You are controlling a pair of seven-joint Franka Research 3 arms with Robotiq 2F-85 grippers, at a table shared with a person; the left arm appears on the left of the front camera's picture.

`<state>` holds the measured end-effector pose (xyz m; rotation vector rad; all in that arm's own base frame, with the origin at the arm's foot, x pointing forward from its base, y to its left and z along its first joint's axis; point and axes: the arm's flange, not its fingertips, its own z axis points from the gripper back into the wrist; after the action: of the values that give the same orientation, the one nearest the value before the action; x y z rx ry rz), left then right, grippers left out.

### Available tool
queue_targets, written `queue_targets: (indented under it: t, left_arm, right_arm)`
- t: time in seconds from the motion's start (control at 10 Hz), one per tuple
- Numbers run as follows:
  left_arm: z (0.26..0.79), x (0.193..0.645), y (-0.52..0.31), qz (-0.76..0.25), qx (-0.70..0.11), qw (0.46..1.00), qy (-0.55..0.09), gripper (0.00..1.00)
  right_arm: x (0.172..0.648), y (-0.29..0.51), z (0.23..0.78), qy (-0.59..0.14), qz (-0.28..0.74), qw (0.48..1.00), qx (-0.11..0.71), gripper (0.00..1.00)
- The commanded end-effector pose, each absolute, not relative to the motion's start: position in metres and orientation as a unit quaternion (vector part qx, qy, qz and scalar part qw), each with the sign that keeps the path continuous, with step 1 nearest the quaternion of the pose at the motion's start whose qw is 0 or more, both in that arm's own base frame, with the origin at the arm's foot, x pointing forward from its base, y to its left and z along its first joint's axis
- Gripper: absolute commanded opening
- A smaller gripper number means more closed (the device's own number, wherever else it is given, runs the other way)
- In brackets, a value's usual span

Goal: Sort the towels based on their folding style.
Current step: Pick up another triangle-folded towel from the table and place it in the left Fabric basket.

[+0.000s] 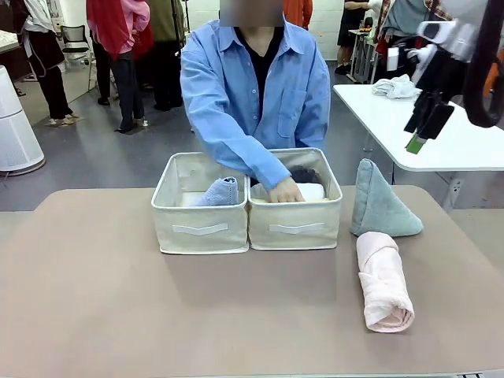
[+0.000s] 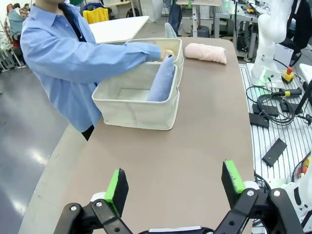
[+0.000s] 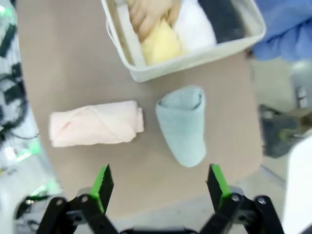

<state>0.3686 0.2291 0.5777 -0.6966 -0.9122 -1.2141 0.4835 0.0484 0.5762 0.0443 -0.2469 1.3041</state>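
**Two towels out on the table, both grippers wide open**

Two beige boxes sit side by side mid-table, and the sorting rule is already readable. The left box (image 1: 201, 213) holds the lavender-blue cone (image 1: 218, 193), propped near the wall it shares with its neighbour, so that's the cone bin. The right box (image 1: 295, 214) is the roll bin: the white roll (image 3: 195, 29), pale yellow roll (image 3: 161, 45) and dark grey roll (image 3: 219, 14) lie packed next to each other inside. The person's hand (image 1: 285, 191) is down in that box, resting on the rolls. It looks like it's pressing them together, probably to make room for one more.

On the table (image 1: 94, 299), to the right of the boxes, two towels wait. The grey-green cone (image 1: 379, 206) lies on its side just beside the right box. The pink roll (image 1: 383, 282) lies flat nearer the robot, its far end almost at the cone. By shape, the cone belongs left and the pink one right.

The left gripper (image 2: 176, 183) hovers over bare tabletop on the robot's side, jaws spread fully apart with nothing between them. The right gripper (image 3: 160, 181) hangs high over the two loose towels, looking down on both, jaws just as wide and holding nothing. It's the better-placed arm for either pick. With a hand in the roll box, my call is that the cone goes first.
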Motion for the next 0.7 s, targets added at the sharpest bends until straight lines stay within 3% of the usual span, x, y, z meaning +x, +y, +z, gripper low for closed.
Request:
queue_targets:
  t: [0.0,0.3,0.6]
  left_arm:
    - [0.578,0.366,0.228,-0.535,-0.313,0.666,-0.416,1.00]
    - [0.578,0.366,0.228,-0.535,-0.313,0.666,-0.416,1.00]
    - [0.578,0.366,0.228,-0.535,-0.313,0.666,-0.416,1.00]
  right_arm:
    - [0.508,0.077,0.549,-0.118,0.666,0.734,-0.058,1.00]
    - [0.554,0.096,0.508,-0.073,0.743,0.664,-0.041,1.00]
    - [0.582,0.094,0.493,-0.055,0.751,0.658,0.002,1.00]
